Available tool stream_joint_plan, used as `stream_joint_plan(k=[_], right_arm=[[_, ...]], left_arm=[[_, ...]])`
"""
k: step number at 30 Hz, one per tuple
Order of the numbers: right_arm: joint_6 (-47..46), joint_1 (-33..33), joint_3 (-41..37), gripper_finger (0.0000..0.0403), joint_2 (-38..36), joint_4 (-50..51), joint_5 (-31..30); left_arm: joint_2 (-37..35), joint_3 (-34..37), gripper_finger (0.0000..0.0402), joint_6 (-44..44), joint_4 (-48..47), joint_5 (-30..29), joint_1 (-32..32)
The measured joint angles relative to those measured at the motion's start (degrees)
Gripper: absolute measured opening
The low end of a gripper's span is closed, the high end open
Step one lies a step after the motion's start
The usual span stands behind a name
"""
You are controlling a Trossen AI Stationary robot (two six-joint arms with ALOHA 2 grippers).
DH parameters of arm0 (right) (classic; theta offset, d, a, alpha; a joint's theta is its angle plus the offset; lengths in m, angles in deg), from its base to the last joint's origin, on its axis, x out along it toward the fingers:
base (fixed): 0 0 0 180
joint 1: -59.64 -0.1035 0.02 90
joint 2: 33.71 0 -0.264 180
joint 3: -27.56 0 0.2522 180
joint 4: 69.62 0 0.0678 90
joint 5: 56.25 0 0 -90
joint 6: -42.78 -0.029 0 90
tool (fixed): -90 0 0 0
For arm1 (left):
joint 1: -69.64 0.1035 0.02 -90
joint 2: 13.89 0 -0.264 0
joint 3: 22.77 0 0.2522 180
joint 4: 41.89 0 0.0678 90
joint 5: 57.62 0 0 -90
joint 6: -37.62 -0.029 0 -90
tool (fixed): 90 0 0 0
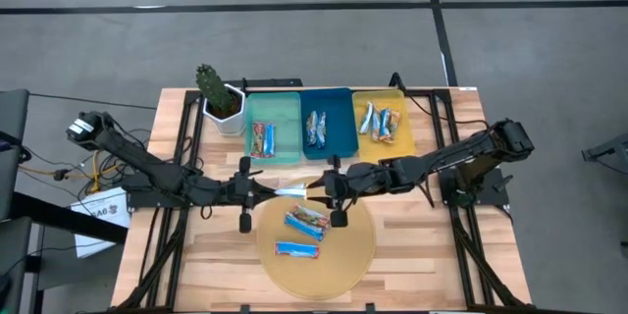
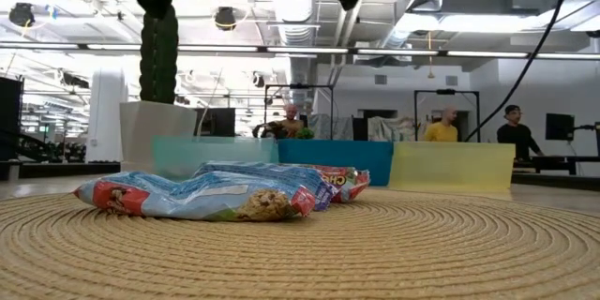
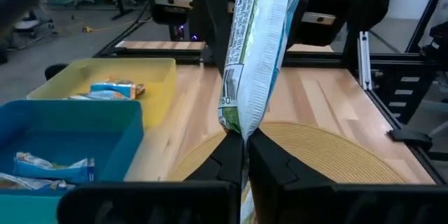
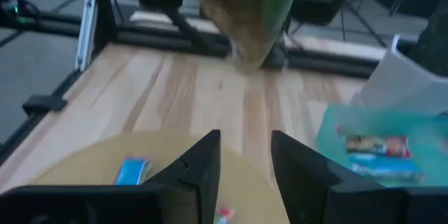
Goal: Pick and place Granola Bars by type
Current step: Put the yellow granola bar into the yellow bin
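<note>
Pinching a green-white granola bar (image 3: 255,49) by its end, the left gripper (image 3: 245,157) shows barcode print only its wrist view reveals; overhead the bar (image 1: 290,190) lies left-right at centre frame. Right gripper (image 4: 245,157) stands spread, empty. Three bars (image 1: 306,221) (image 1: 296,250) rest on the round mat (image 1: 353,255), lower centre.

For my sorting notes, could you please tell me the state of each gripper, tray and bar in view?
Left gripper: shut on a held bar, lifted above the mat.
Right gripper: open, empty, over the mat.
Teal tray: holds two bars.
Blue tray: holds bars.
Yellow tray: holds bars.
Mat: three bars lying flat.
</note>
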Motion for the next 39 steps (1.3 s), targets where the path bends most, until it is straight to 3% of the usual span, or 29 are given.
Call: stream_joint_plan(k=[5, 14, 19, 30, 39], right_arm=[[0.7, 0.87, 0.0, 0.0136, -0.06, -4.17, 0.16], [0.97, 2.18, -0.04, 0.0235, 1.12, -10.08, 0.37], [1.74, 2.2, 0.0, 0.0255, 1.02, -10.89, 0.41], [4.42, 2.42, 0.02, 0.0227, 1.02, -17.79, 2.14], [4.4, 2.6, 0.02, 0.0125, 1.02, -17.81, 2.09]], left_arm=[[0.02, 0.0, 0.0, -0.21, 0.7, 0.34, 0.62], [0.69, 0.0, 0.0, -0.65, 3.18, 4.53, 4.2], [0.69, 0.0, 0.0, -1.63, 3.49, 4.57, 5.62], [0.69, 0.0, 0.0, -1.56, 2.91, 8.45, 7.41], [0.69, 0.0, 0.0, -2.05, 3.01, 8.42, 7.42]])
